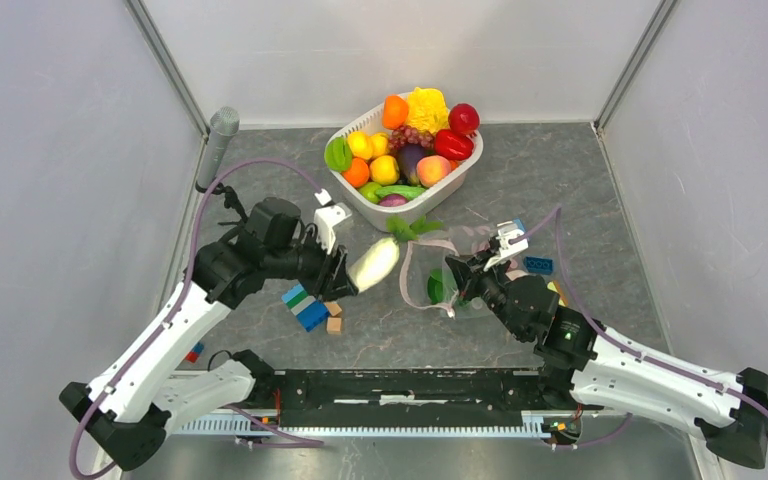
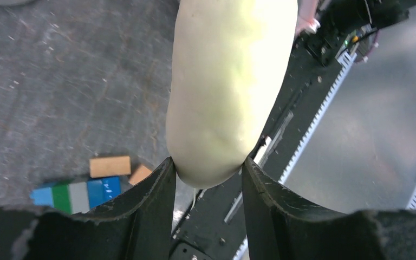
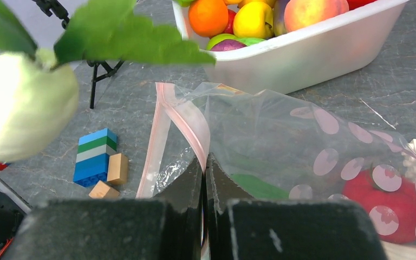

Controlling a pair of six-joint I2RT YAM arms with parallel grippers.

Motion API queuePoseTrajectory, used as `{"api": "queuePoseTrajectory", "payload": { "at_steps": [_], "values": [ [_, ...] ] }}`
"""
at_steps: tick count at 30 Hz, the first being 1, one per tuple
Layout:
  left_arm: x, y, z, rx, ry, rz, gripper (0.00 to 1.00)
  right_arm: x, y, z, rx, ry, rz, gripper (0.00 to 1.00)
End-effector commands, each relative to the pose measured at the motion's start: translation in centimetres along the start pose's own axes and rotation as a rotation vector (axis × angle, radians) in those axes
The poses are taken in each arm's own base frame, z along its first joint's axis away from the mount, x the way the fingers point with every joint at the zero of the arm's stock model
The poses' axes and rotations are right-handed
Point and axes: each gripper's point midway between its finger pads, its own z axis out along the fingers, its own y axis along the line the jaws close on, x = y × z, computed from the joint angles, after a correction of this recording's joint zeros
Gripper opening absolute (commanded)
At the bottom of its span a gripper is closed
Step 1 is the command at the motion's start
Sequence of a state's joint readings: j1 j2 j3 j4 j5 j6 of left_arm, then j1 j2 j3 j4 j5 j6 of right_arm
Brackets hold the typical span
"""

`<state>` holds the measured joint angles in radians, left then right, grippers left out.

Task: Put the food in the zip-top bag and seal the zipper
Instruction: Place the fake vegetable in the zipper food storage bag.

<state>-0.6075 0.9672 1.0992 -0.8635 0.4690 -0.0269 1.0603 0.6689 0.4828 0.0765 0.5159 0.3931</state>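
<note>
While left fingers [image 2: 150, 211] grip the radish [image 1: 375, 262] tail, its leaves [image 1: 412, 228] face the bag [image 3: 281, 130] (right fingers [image 3: 188, 187] pinch zipper [image 3: 187, 122]).

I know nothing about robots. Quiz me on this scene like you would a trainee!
1. True or false: the left gripper holds the white radish.
2. What is the right gripper pinching? A) a blue block B) the pink zipper of the zip-top bag C) a green leaf
3. Where does most of the food sit?
Key: 1 true; 2 B; 3 in the white basket.
</note>
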Motion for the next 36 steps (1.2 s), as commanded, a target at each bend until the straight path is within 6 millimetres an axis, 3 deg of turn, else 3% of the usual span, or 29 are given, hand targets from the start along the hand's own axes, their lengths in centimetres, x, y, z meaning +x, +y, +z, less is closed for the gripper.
{"api": "queuePoseTrajectory", "payload": {
  "at_steps": [1, 4, 11, 17, 23, 30, 36],
  "values": [
    [3.7, -0.8, -0.8, -0.051, 0.143, -0.074, 0.05, -1.1, 0.3, 0.2, -0.008, -0.044, -0.001, 0.05],
    [6.0, -0.5, -0.6, -0.109, 0.254, -0.084, 0.05, -1.2, 0.2, 0.3, -0.001, -0.049, 0.0, 0.05],
    [7.0, -1.3, 0.1, -0.122, 0.331, -0.076, 0.04, -1.3, 0.2, 0.3, 0.003, -0.051, -0.003, 0.05],
    [5.5, -1.3, 0.9, -0.136, 0.308, -0.066, 0.04, -1.1, 1.0, 0.5, -0.035, -0.03, -0.024, 0.06],
    [3.7, -1.0, 3.0, -0.158, 0.317, -0.055, 0.03, -1.1, 2.5, 0.4, -0.118, -0.018, -0.053, 0.05],
    [4.7, 0.0, 5.3, -0.211, 0.416, -0.056, 0.03, -1.9, 4.4, 0.1, -0.194, -0.028, -0.095, 0.05],
    [4.9, 0.2, 6.2, -0.257, 0.464, -0.036, 0.03, -1.4, 4.8, 0.3, -0.2, -0.007, -0.133, 0.06]
  ]
}}
